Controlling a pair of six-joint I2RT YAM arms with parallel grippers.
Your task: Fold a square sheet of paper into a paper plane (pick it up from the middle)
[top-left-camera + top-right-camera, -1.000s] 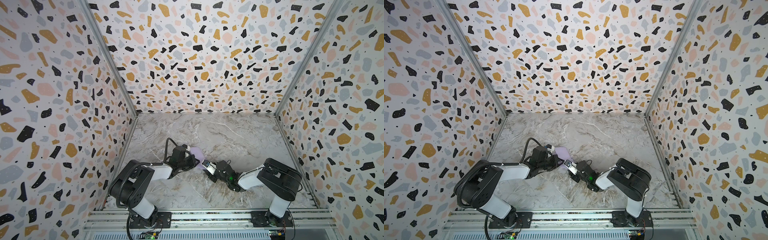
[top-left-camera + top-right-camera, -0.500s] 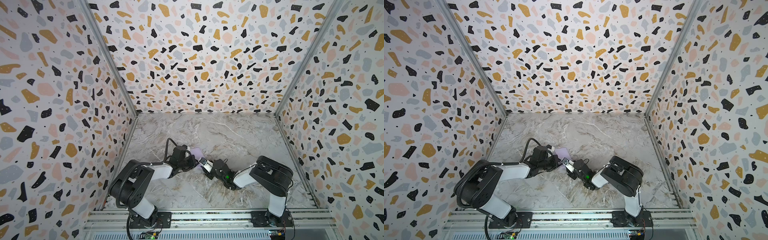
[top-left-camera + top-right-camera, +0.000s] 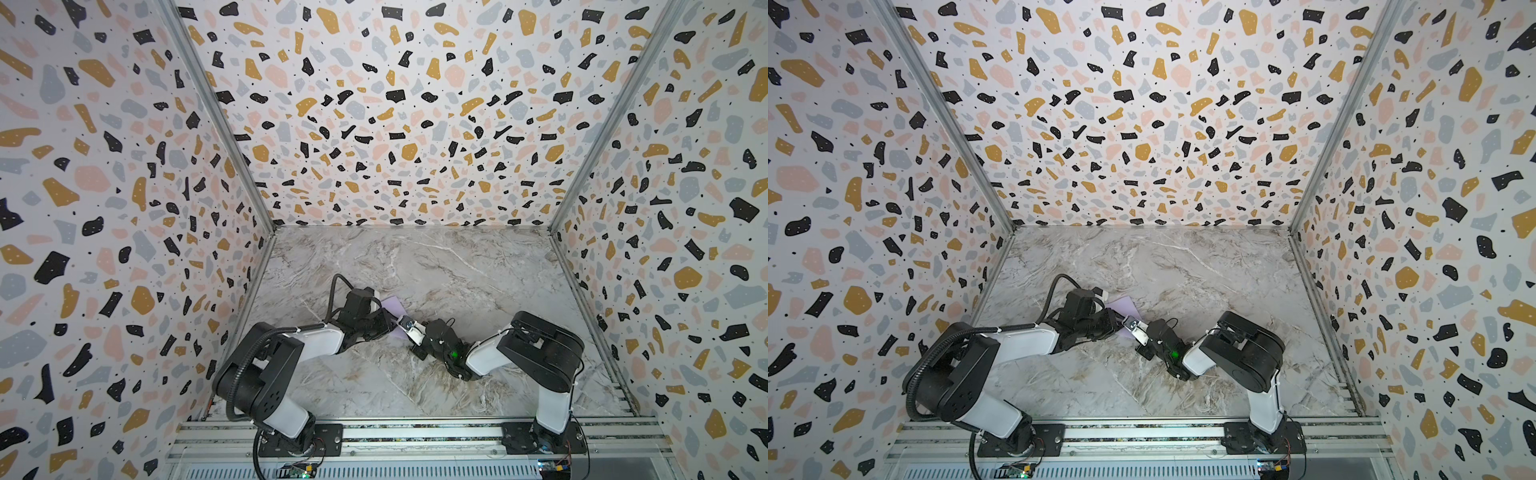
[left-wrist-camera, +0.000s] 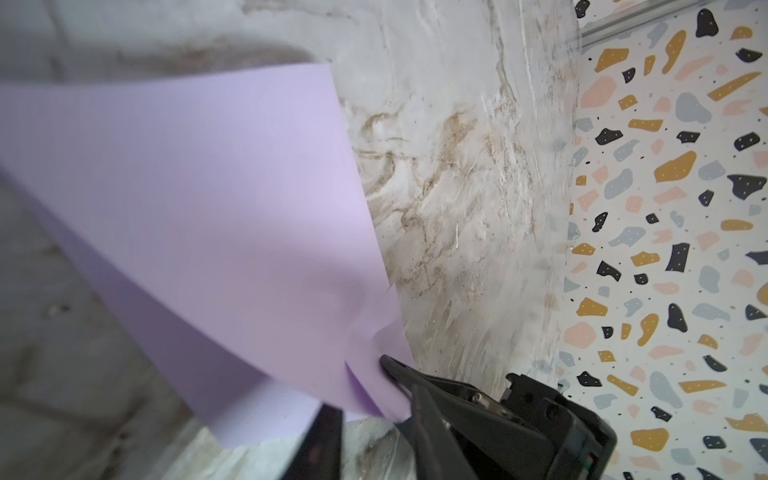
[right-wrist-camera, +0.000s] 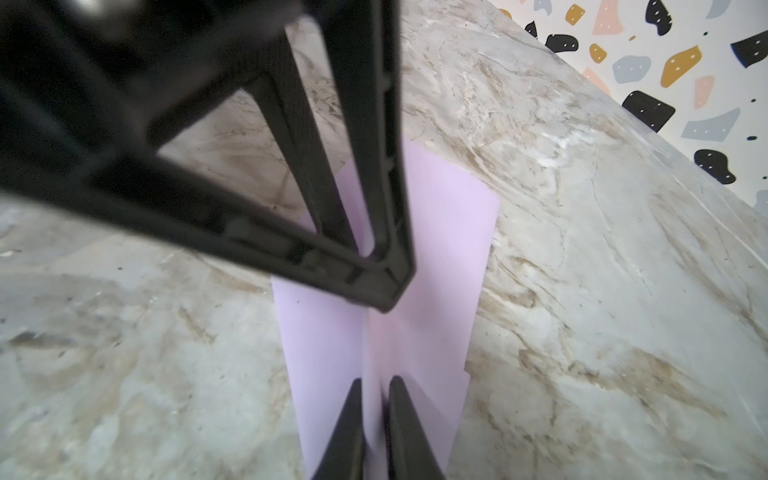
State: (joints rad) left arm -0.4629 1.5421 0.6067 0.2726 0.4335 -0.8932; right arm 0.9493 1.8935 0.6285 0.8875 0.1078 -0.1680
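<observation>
Lilac paper sheet (image 5: 440, 249) is on the marble tabletop (image 5: 602, 332), tented along a raised centre crease, with its long side edges down on the marble. In both top views I find it left of the table's middle, mostly hidden between the two gripper heads.

Right gripper (image 5: 376, 380): the fingers are drawn nearly together with the crease standing between them. From the left wrist camera I see its tip biting the sheet's edge, and the paper is puckered there. I read this as a pinch on the sheet.

Left gripper (image 5: 386, 295): the tip is at the crease farther along, apart from the right gripper's fingers. Its frame blocks my view of the gap, but its own camera shows two fingers beside the sheet. It is parted, not clamped.
</observation>
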